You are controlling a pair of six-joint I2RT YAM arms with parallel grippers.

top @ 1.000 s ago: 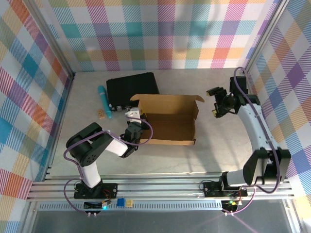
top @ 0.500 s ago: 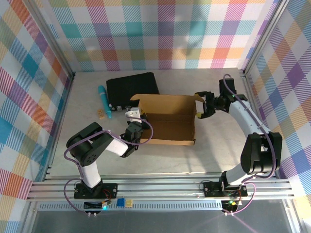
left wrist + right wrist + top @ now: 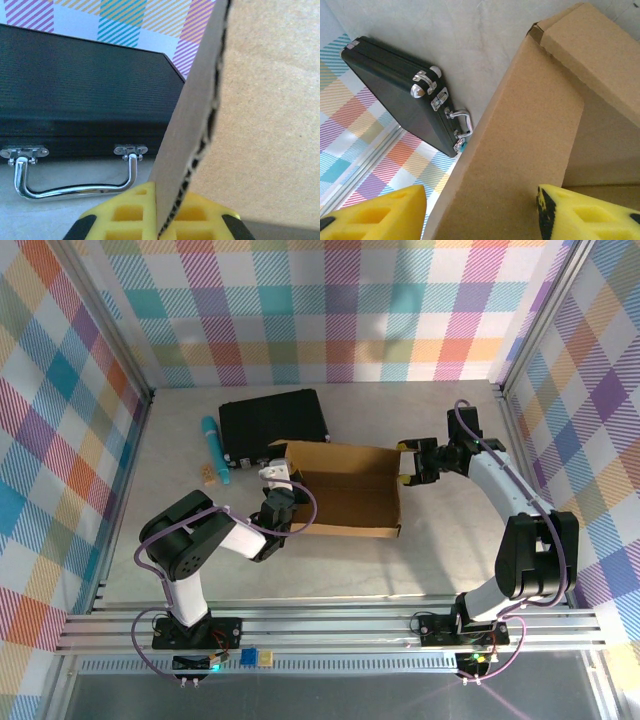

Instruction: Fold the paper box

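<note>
Between the yellow pads of the left gripper stands one thin wall of the paper box. Its corrugated edge rises straight up out of the nip, so we judge that gripper clamped narrow on the cardboard. Just beyond its fingertips lies a closed black case with a chrome handle. Off to that gripper's left on the table, well apart from the box, lies a teal pen. From the left gripper the box stretches away to the right as a shallow open tray, its long axis running across the table from one gripper to the other. At the far end of that axis the right gripper stands just outside the opposite short wall. Both yellow fingers sit outside the panel, the jaws standing fairly wide along the cardboard. We cannot tell whether either finger presses the panel. So the box lies between the two end effectors, held at its left end and not gripped at its right. We judge that the coming move turns on this right end wall, which the right arm is plainly nearer to. It would have to be worked along the long axis toward the left gripper, while the left grip anchors the tray against sliding.
</note>
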